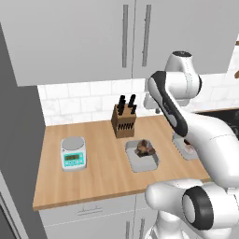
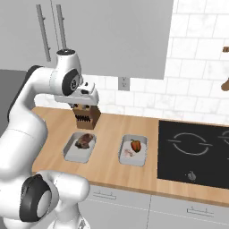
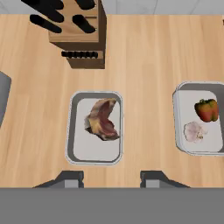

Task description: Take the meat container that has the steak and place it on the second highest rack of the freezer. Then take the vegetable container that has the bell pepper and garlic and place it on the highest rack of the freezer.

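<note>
Right, my gripper [image 3: 109,176] hangs wide open, empty, at bottom centre of the hand view, just short of the steak tray [image 3: 94,127]. I'd drop straight down, jaws straddling its near rim. Pepper tray [image 3: 200,118] sits right; knife block [image 3: 78,33] upper left. No readable writing.

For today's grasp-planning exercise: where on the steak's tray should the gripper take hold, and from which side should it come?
Grip a long side rim of the meat container, coming straight down from above. The tray lies flat on the counter, its thin raised wall suits a pinch, and the steak sits mid-tray, leaving the rim free.
</note>
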Available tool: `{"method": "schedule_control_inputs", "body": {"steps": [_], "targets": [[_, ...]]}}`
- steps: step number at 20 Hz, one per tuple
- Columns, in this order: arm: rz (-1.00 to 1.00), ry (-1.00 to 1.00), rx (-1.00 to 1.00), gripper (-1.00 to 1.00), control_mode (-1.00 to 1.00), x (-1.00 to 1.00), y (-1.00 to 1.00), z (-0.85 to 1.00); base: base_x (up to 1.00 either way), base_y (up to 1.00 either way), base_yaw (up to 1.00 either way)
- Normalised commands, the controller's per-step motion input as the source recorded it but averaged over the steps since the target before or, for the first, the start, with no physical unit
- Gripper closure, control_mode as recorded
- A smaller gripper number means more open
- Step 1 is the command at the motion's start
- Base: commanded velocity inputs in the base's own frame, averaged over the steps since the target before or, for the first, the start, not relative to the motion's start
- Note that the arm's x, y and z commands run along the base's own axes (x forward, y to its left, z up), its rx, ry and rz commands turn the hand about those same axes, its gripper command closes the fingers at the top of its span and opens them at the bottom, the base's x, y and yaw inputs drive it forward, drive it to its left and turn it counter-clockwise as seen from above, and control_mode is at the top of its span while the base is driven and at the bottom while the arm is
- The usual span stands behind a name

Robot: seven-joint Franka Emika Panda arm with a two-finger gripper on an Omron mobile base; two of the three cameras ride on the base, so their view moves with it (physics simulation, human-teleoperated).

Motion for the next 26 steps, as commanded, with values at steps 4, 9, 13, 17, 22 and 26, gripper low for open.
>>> {"method": "schedule_control_inputs", "body": {"steps": [4, 9, 13, 17, 22, 26], "targets": [[-0.02, -0.05, 0.04, -1.0, -1.0, -0.31, -0.37, -0.02, 0.0, 0.0, 0.0], [-0.31, -0.29, 0.11, -1.0, -1.0, -0.58, -0.69, -0.42, 0.0, 0.0, 0.0], [-0.6, -0.07, 0.06, -1.0, -1.0, -0.38, -0.41, -0.53, 0.0, 0.0, 0.0], [-0.66, 0.03, 0.13, -1.0, -1.0, -0.3, -0.56, -0.48, 0.0, 0.0, 0.0], [-0.63, 0.15, 0.2, -1.0, -1.0, -0.2, -0.75, -0.37, 0.0, 0.0, 0.0], [-0.42, 0.07, 0.24, -1.0, -1.0, 0.01, -0.89, -0.31, 0.0, 0.0, 0.0]]}}
